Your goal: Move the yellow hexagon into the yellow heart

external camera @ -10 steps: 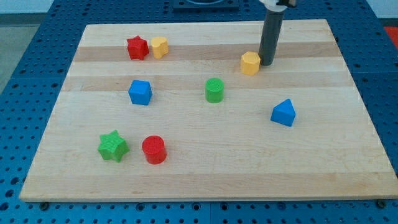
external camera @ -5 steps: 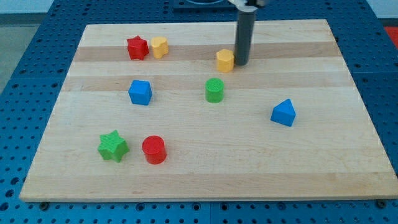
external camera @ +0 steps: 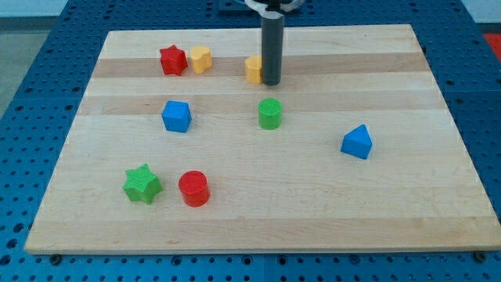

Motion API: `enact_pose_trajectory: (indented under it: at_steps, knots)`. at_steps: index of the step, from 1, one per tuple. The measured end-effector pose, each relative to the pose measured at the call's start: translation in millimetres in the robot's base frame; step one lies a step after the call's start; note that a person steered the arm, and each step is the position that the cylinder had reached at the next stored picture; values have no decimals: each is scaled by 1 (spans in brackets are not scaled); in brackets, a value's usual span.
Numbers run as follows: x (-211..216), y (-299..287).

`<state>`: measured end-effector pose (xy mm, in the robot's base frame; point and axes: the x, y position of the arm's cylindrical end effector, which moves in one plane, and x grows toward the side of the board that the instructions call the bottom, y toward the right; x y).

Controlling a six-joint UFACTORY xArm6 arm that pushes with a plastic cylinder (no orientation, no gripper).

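The yellow hexagon (external camera: 253,69) sits near the view's top, a little left of centre. My tip (external camera: 271,82) stands right against its right side and hides part of it. The yellow heart (external camera: 201,59) lies further to the view's left, close beside the red star (external camera: 172,60) on its left. A gap of bare board separates the hexagon from the heart.
A green cylinder (external camera: 270,113) stands just below my tip. A blue cube (external camera: 176,116) is at the left middle, a blue triangular block (external camera: 357,142) at the right. A green star (external camera: 142,184) and a red cylinder (external camera: 193,188) sit at the lower left of the wooden board (external camera: 391,204).
My tip has slid to the view's left, pushing the yellow hexagon along with it toward the yellow heart. The other blocks have not moved.
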<state>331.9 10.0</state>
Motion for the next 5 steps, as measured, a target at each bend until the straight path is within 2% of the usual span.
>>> enact_pose_trajectory:
  at_steps: [5]
  knots:
    - [-42,-19]
